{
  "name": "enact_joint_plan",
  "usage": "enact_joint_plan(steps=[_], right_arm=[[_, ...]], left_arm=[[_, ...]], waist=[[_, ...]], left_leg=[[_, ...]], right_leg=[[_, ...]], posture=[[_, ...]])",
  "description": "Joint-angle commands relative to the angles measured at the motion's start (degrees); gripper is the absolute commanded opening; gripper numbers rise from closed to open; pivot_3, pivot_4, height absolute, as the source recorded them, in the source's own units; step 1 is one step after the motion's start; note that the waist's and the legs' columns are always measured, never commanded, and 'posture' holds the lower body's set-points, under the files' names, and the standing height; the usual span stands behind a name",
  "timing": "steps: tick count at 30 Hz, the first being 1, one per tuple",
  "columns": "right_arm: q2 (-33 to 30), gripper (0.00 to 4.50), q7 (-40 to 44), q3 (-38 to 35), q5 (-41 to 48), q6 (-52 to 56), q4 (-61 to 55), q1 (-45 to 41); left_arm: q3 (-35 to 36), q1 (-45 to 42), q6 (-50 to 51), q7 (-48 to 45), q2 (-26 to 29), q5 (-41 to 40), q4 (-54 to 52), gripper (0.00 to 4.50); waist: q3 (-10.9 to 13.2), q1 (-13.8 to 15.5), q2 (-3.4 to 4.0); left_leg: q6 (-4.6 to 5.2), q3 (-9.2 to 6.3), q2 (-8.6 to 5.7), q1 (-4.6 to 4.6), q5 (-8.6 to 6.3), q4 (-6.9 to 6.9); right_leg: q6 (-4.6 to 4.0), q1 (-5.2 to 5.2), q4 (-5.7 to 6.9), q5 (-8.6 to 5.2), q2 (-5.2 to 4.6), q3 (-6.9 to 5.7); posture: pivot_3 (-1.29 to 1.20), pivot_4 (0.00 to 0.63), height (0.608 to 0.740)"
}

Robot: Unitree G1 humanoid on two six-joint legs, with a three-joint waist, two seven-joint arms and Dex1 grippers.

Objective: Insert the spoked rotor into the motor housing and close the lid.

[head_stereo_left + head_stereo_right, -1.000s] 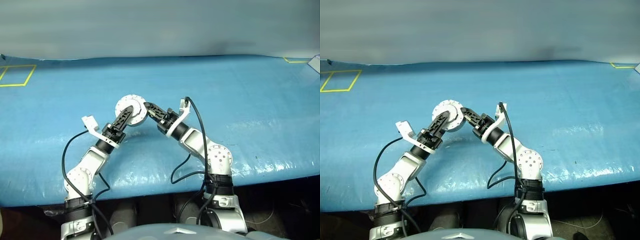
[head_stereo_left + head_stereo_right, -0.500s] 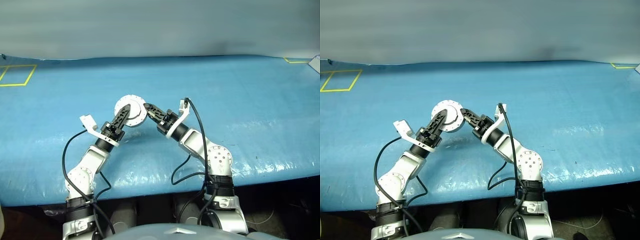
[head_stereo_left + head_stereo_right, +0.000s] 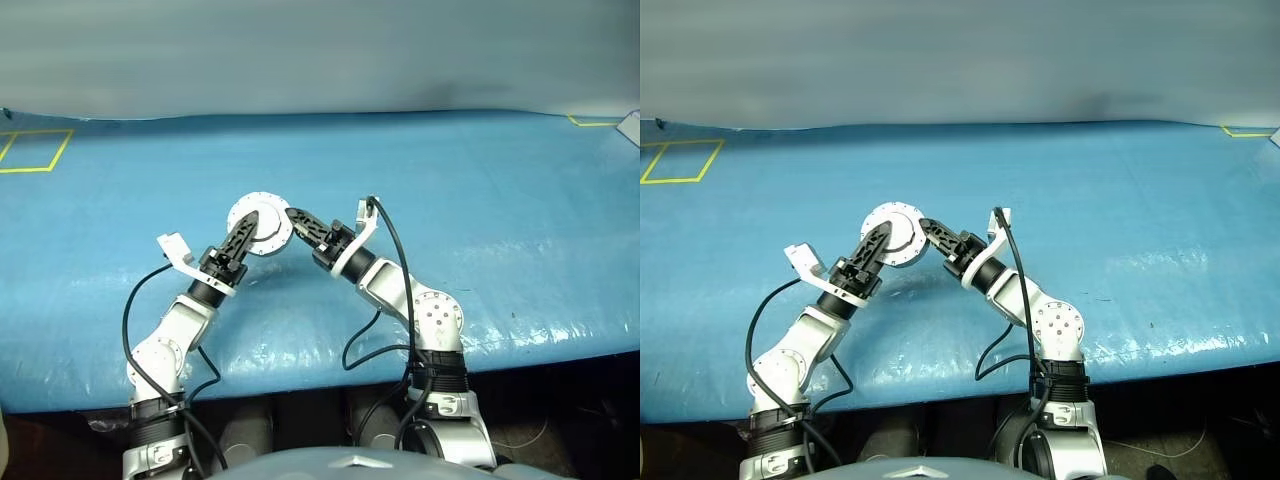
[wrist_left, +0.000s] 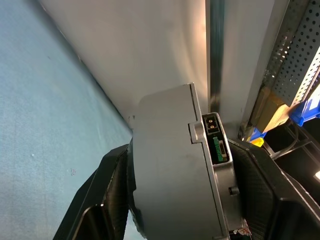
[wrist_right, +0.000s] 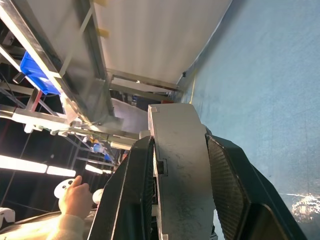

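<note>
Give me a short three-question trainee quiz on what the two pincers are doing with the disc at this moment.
1. What holds the round silver disc?
A. The left pincer and the right pincer together
B. One pincer alone
C. A person's hand
2. Fill in the blank: the outlined square marked near the far left corner of the blue table cover is ___ in colour.
3. True or false: the disc lies flat on the cover with no pincer touching it.

Key: 1 A; 2 yellow; 3 false. Each pincer's fingers close on the disc from opposite sides and hold it up off the cover.
</note>
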Motion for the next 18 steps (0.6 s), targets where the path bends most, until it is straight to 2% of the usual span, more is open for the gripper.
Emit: enact_joint_plan(steps=[1, 11, 17, 18], right_arm=[[3.3, 1.28, 1.5, 1.9, 0.9, -0.5, -2.9, 0.3], [2.7, 1.28, 3.6, 2.2, 0.2, -0.3, -2.8, 0.1], [2.5, 3.15, 4.1, 2.4, -3.1, -1.5, -3.9, 0.0], [2.7, 3.15, 4.0, 1.9, -3.4, -2.1, -3.8, -0.1]], left_arm=[[-2.5, -0.3, 1.3, -1.9, -0.6, -0.6, -2.1, 2.64], [-2.6, 0.1, 1.5, -0.1, -0.2, -0.2, -2.3, 2.62], [-0.8, -0.2, -1.5, 1.8, -1.1, 1.1, -1.8, 2.62], [-0.4, -0.2, -2.1, 2.3, -1.3, 1.4, -1.4, 2.62]], waist=[[0.0, 0.0, 0.00], [0.0, 0.0, 0.00], [0.0, 0.0, 0.00], [0.0, 0.0, 0.00]], left_leg=[[0.00, 0.00, 0.00, 0.00, 0.00, 0.00], [0.00, 0.00, 0.00, 0.00, 0.00, 0.01], [0.00, 0.00, 0.00, 0.00, 0.00, 0.01], [0.00, 0.00, 0.00, 0.00, 0.00, 0.01]], right_leg=[[-0.01, 0.00, 0.00, 0.00, 0.00, 0.00], [-0.01, 0.00, 0.00, 0.00, 0.00, 0.00], [-0.01, 0.00, 0.01, 0.00, 0.00, 0.00], [-0.01, 0.00, 0.01, 0.01, 0.00, 0.00]], posture=[[0.00, 0.150, 0.740], [0.00, 0.150, 0.740], [0.00, 0.150, 0.740], [0.00, 0.150, 0.740]])
